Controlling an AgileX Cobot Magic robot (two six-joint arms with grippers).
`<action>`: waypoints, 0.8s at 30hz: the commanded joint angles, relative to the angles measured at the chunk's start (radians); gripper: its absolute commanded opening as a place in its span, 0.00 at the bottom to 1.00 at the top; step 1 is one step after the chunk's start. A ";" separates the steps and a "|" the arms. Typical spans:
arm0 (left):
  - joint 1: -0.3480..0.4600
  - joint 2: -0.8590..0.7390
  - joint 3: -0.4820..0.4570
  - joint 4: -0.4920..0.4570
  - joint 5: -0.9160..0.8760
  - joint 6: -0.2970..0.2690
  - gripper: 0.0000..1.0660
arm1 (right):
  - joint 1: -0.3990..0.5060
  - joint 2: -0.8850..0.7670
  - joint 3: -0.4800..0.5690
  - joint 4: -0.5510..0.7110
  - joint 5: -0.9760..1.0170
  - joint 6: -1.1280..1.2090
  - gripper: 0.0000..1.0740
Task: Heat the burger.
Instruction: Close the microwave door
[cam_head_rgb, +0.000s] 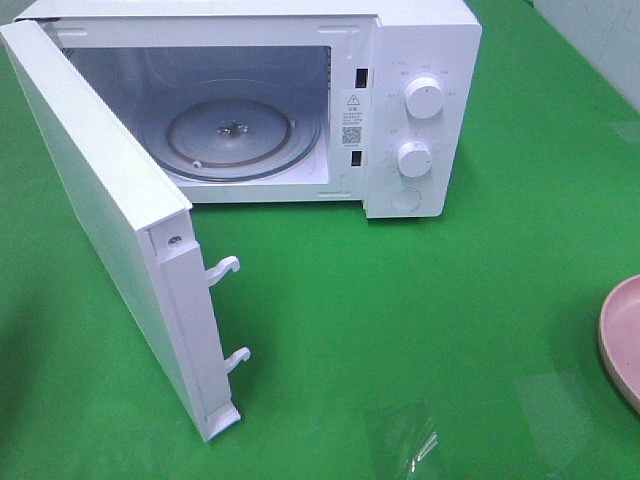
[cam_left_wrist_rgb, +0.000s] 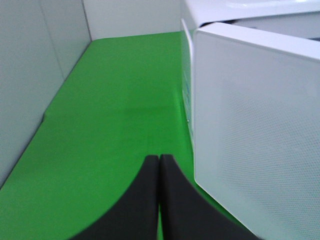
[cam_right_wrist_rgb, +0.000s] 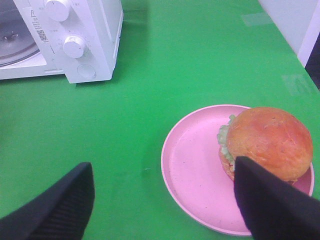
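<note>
Item: burger (cam_right_wrist_rgb: 267, 142). Lay on the pink plate (cam_right_wrist_rgb: 192, 170), toward the rim farther from the microwave, with green lettuce showing under the glossy brown bun. It sat just ahead of the right gripper (cam_right_wrist_rgb: 162, 200), close to one black fingertip (cam_right_wrist_rgb: 265, 200), which overlapped it in the wrist view; whether they touched could not be told.

Item: right gripper. Jaws spread wide, nothing between them; bare green table (cam_right_wrist_rgb: 125, 125) and part of the plate lay in the gap.

Item: left gripper (cam_left_wrist_rgb: 159, 165). Fingers pressed together, tips meeting, holding nothing. It sat high over the green surface, with the outer face of the open door (cam_left_wrist_rgb: 260, 130) just beside it.

Item: microwave (cam_head_rgb: 420, 100). White, well ahead of the right gripper across the table, two round dials (cam_head_rgb: 425, 98) on its panel. Door (cam_head_rgb: 110, 210) swung fully open; glass turntable (cam_head_rgb: 235, 135) bare inside the cavity.

Item: pink plate, high view (cam_head_rgb: 625, 335). Only its edge showed at the border.
</note>
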 joint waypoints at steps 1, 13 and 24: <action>-0.042 0.079 0.004 0.106 -0.092 -0.050 0.00 | -0.006 -0.024 0.001 -0.001 -0.014 -0.010 0.71; -0.069 0.268 0.000 0.205 -0.286 -0.175 0.00 | -0.006 -0.024 0.001 -0.001 -0.014 -0.010 0.71; -0.069 0.402 -0.042 0.330 -0.395 -0.296 0.00 | -0.006 -0.024 0.001 -0.001 -0.014 -0.010 0.71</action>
